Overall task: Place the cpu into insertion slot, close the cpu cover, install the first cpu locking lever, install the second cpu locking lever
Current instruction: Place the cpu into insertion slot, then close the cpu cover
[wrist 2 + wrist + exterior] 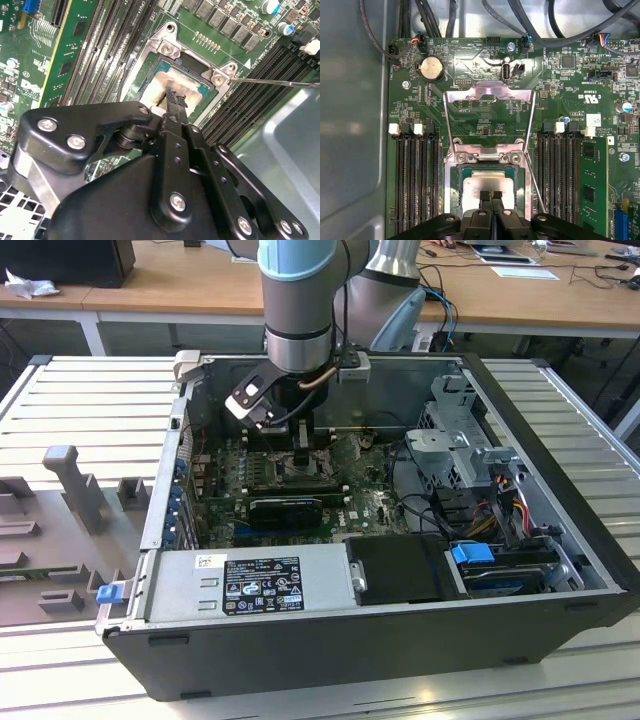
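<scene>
While cover (489,95) open, gripper (490,196) over cpu (475,187).

In the first wrist view the end effector (490,196) hides one edge of the cpu (481,182).

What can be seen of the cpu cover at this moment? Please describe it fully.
In the first wrist view the cpu cover is a thin frame of shiny silver metal with a large central window, and the green board shows through it. It stands open, folded away from the insertion slot at its hinged edge beside two screws. The pincer is at the cpu, apart from the cover.
</scene>
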{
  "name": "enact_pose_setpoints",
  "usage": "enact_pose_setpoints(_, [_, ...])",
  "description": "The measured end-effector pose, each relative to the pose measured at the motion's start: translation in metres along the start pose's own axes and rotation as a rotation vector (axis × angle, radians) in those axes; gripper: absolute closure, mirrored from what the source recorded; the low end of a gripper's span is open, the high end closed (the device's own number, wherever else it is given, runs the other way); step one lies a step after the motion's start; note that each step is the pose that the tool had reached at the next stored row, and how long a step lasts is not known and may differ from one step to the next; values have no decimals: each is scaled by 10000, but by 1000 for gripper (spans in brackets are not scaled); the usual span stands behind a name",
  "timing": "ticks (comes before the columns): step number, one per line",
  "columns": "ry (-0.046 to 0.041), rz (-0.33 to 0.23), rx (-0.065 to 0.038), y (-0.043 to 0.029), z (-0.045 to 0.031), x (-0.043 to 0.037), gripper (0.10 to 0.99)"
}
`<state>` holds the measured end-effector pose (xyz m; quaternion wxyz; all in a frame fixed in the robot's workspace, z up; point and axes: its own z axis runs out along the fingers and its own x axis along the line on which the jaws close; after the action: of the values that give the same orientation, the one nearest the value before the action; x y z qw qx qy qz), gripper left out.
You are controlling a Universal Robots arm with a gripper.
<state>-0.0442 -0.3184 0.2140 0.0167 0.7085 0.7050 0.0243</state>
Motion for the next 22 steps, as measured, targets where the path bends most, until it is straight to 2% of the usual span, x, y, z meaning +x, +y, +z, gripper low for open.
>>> enact_pose_setpoints(7, [-1, 0, 0, 4, -65, 0, 980])
enact_pose_setpoints(8, [0, 5, 10, 18, -68, 1, 980])
enact_pose_setpoints(9, [-9, 4, 96, 93, -63, 1, 980])
enact_pose_setpoints(22, [-26, 4, 103, 101, -137, 2, 980])
